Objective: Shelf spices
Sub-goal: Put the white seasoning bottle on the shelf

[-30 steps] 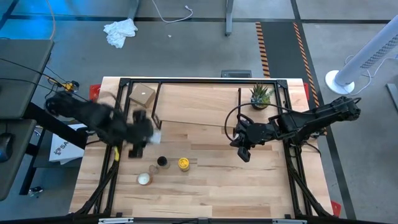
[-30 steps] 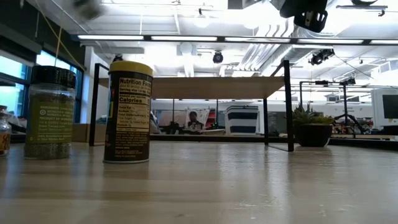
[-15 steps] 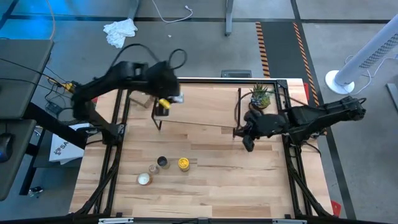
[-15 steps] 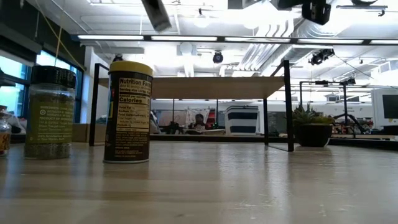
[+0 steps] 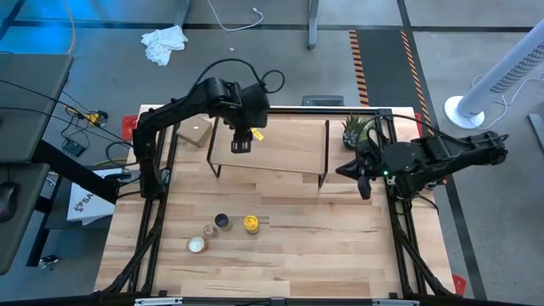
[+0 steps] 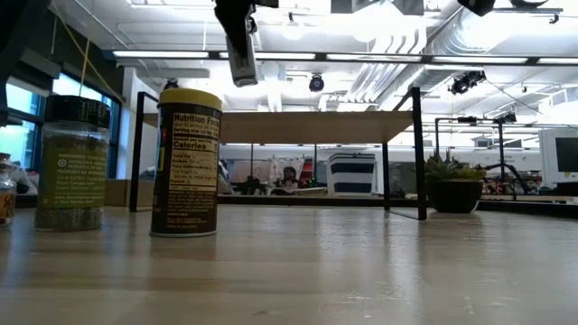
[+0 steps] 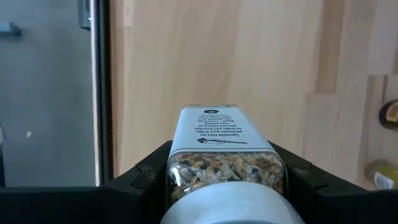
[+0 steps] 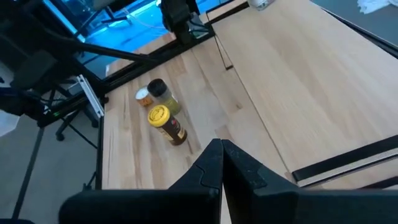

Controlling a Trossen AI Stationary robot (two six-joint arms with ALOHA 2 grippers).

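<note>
The shelf [image 5: 272, 151], a light-wood plank on black legs, stands at the far middle of the table, and the low view shows it as well [image 6: 307, 126]. My left gripper [image 5: 240, 143] hovers above the shelf's left part, shut on the white-capped spice jar [image 7: 225, 155]. Four other jars stand on their bases on the near-left tabletop: the yellow one [image 5: 251, 223], the black-capped one [image 5: 223, 222], a small one [image 5: 197, 245] and a white-topped one. My right gripper [image 5: 364, 178] is shut and empty, just right of the shelf's right legs. My left gripper pinches the white-capped jar's glass body just below the cap [image 7: 186, 177], one finger [image 7: 146, 177] on each side. The fingers come from above and point down, along the jar, with the cap toward the wrist. The jar [image 6: 238, 54] hangs lifted clear above the shelf, slightly tilted.
A potted plant [image 5: 355, 132] stands at the table's far right, close to my right arm. A small cardboard box [image 5: 197, 129] sits at the far left, beside the shelf's left legs. Bare wood lies between the jars and the table's near and right edges.
My left gripper, shut on the white-capped jar, has swung up from beside the near-left jars toward the far edge and right, and now hangs over the shelf's left part. My right gripper has drawn back toward the table's right edge, away from the middle.
</note>
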